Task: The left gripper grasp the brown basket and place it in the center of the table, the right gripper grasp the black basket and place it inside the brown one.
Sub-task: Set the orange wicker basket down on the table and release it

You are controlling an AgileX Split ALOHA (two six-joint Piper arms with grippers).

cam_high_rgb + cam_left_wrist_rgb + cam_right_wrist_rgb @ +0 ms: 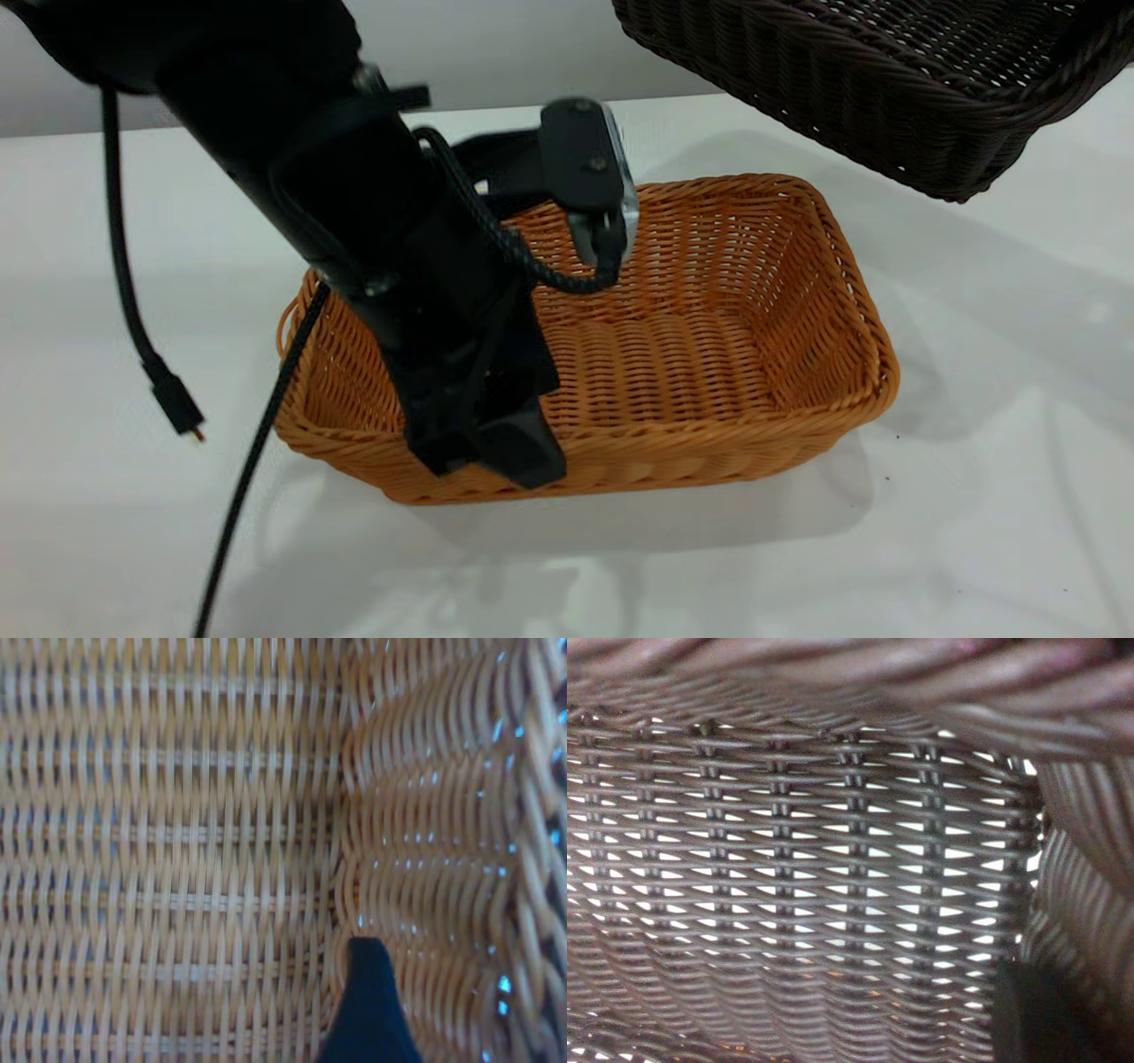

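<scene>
The brown basket (709, 354), resting on the table (974, 532), has the open left gripper at its near rim, while the black basket (886, 80) is being held above its far corner; the right gripper's state cannot be told.

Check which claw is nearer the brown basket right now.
Left. The left claw is down at the brown basket, at its near rim. The right claw is out of the exterior view, carrying the black basket raised above the table.
</scene>
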